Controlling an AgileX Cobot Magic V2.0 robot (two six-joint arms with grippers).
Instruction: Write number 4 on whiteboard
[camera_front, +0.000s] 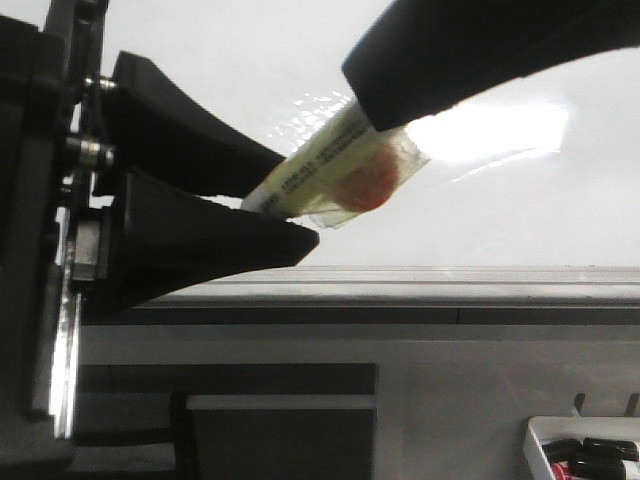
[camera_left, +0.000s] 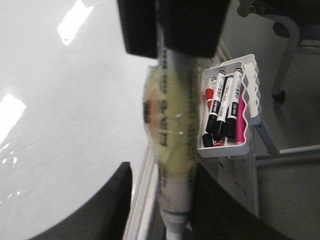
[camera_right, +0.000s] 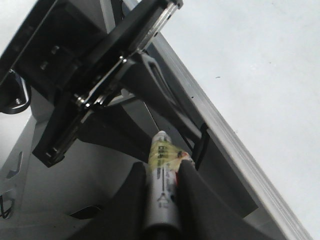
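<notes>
Over the whiteboard (camera_front: 520, 220), the right gripper's fingers clamp 1 marker (camera_front: 335, 165).

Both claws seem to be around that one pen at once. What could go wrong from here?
The marker is clamped by the right pincer alone, so a bump from the left pincer could twist or drop it. It hangs near the whiteboard edge rail and could knock it. No stroke shows on the board yet.
</notes>
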